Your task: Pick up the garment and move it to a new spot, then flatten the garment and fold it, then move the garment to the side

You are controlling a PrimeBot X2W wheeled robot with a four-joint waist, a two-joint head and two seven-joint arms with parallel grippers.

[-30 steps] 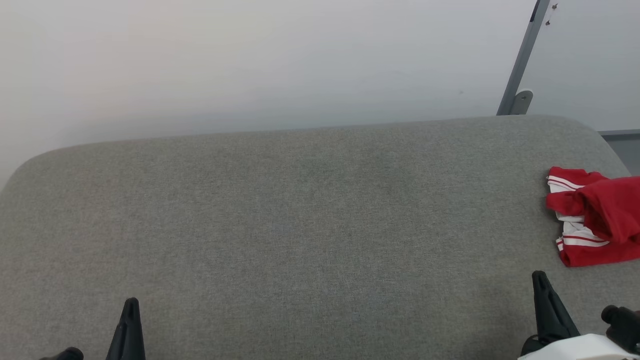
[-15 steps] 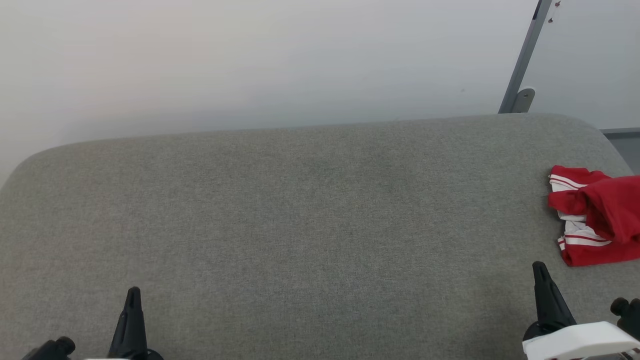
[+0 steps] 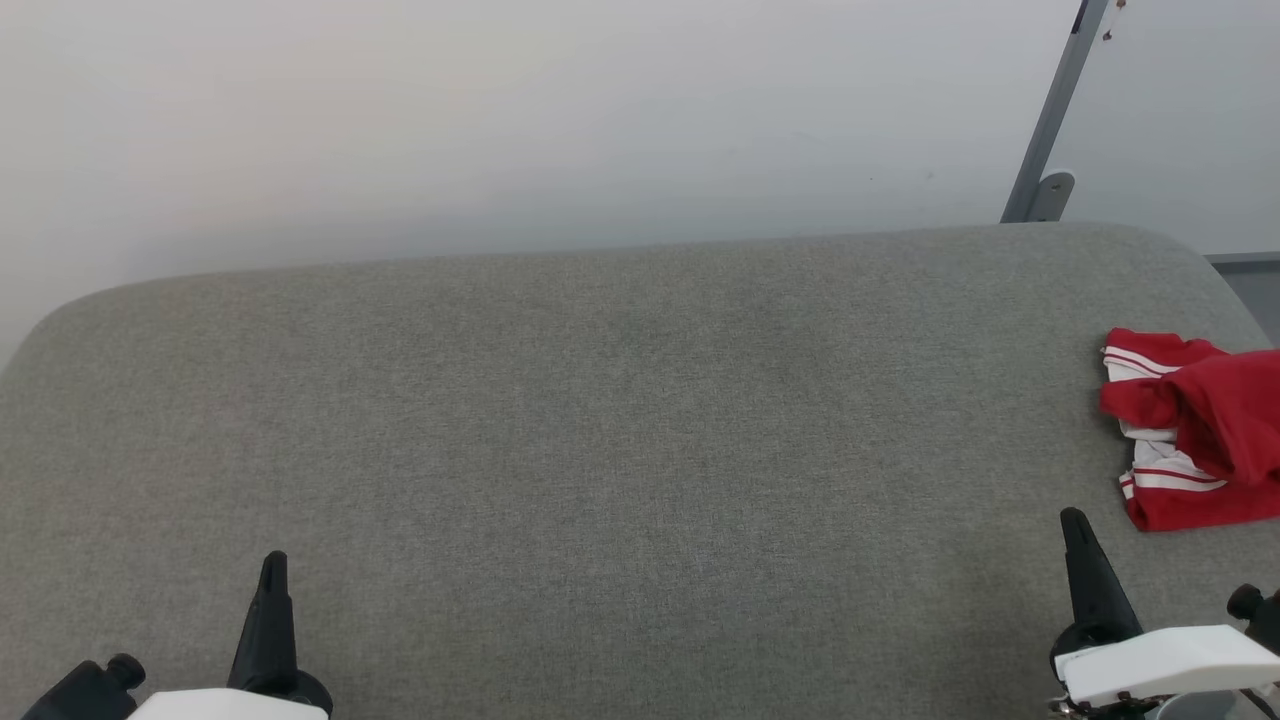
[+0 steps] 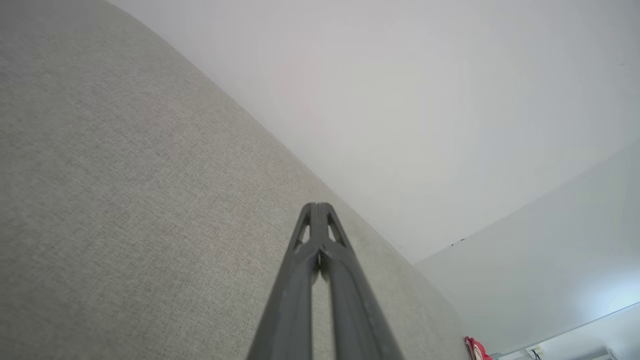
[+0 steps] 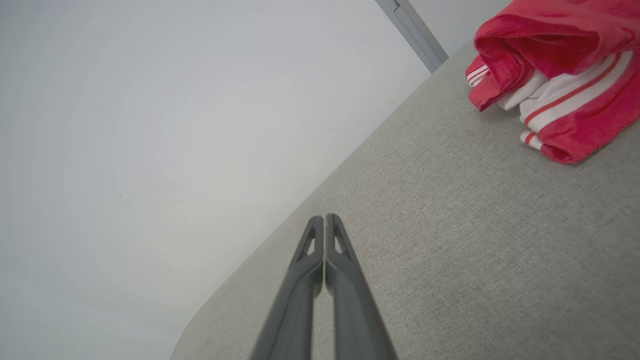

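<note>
The garment point(image 3: 1195, 430) is a crumpled red shirt with white, red-striped parts, lying at the right end of the grey fabric surface point(image 3: 640, 420) and cut off by the frame edge. The right wrist view has the garment point(image 5: 555, 75) at its upper right, and the left wrist view catches a sliver of the garment point(image 4: 476, 349) at the bottom right. My right gripper point(image 3: 1075, 520) hovers shut and empty just in front and left of the garment, apart from it. My left gripper point(image 3: 273, 560) is shut and empty at the lower left. Both fingertip pairs, the left gripper point(image 4: 318, 206) and right gripper point(image 5: 324, 218), meet.
A pale wall point(image 3: 500, 120) runs behind the padded surface. A grey metal post with a bracket point(image 3: 1050, 160) stands at the back right corner. The surface's rounded back edge point(image 3: 600, 252) and its right end are close to the garment.
Both grippers have risen a little further into the head view, with more of their white housings showing. The picture has shifted slightly, so the camera moved. The garment lies as before.
</note>
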